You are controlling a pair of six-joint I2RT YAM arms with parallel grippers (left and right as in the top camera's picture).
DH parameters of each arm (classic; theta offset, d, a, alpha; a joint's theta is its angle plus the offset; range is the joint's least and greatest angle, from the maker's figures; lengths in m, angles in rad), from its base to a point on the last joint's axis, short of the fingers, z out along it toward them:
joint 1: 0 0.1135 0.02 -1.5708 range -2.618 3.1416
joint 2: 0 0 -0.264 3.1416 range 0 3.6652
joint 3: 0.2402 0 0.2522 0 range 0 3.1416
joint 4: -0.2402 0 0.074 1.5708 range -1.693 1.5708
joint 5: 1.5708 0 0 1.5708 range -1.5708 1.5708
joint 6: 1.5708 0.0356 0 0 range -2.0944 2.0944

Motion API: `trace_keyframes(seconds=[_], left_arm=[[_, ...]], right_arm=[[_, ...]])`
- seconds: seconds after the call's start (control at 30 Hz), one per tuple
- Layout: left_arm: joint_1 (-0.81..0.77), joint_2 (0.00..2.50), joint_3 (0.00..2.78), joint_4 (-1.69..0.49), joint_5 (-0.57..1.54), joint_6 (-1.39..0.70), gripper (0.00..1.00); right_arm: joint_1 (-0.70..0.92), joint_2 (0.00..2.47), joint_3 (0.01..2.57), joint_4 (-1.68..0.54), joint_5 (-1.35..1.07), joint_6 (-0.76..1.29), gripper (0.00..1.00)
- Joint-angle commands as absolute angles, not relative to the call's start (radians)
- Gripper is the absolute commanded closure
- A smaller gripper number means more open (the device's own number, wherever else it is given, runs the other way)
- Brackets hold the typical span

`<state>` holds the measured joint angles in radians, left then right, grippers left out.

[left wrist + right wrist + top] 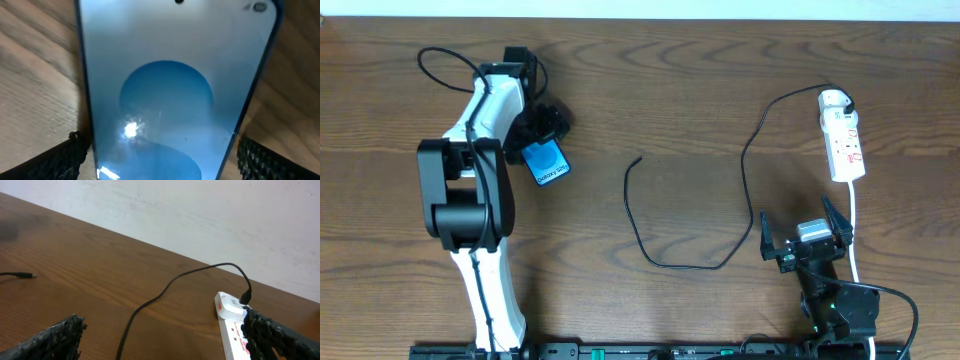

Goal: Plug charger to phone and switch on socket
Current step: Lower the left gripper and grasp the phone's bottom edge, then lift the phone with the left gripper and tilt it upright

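Observation:
The phone [550, 163], with its blue screen up, lies on the table at the left and fills the left wrist view [170, 65]. My left gripper [541, 140] is open and straddles the phone's end, one finger on each side [160, 152] with narrow gaps. The charger cable [741, 170] runs from the socket [844, 140] in a loop to its free tip [638, 158] at mid-table. The right wrist view shows the cable [165, 292], the tip [25, 275] and the socket [232, 327]. My right gripper [805, 242] [162, 332] is open and empty, below the socket.
The socket's thick white cord [855, 225] runs down past the right gripper toward the front edge. A pale wall [200, 215] stands behind the table's far edge. The left arm's body [470, 190] covers the table's left side.

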<state>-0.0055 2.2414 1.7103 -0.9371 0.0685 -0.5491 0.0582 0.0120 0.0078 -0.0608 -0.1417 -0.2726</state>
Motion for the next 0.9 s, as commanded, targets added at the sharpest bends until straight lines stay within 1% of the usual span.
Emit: trace_keyframes(seconds=[0.0, 0.4, 0.43, 0.57, 0.7, 0.77, 0.87], left_arm=[[-0.004, 2.255, 1.703, -0.941, 0.079, -0.536, 0.02], [-0.004, 2.256, 1.663, -0.915, 0.079, -0.536, 0.01], [-0.004, 2.256, 1.653, -0.910, 0.079, -0.536, 0.06], [-0.004, 2.256, 1.640, -0.907, 0.078, -0.536, 0.16], [-0.004, 2.256, 1.637, -0.907, 0.078, -0.536, 0.22], [-0.004, 2.256, 1.637, -0.908, 0.079, -0.536, 0.28], [-0.004, 2.256, 1.637, -0.915, 0.079, -0.537, 0.30]], right_arm=[[0.052, 0.006, 0.006, -0.064, -0.149, -0.259, 0.01], [0.052, 0.006, 0.006, -0.064, -0.149, -0.259, 0.01], [0.052, 0.006, 0.006, -0.064, -0.149, -0.259, 0.01], [0.052, 0.006, 0.006, -0.064, -0.149, -0.259, 0.01], [0.052, 0.006, 0.006, -0.064, -0.149, -0.259, 0.01], [0.052, 0.006, 0.006, -0.063, -0.149, -0.259, 0.01], [0.052, 0.006, 0.006, -0.064, -0.149, -0.259, 0.01]])
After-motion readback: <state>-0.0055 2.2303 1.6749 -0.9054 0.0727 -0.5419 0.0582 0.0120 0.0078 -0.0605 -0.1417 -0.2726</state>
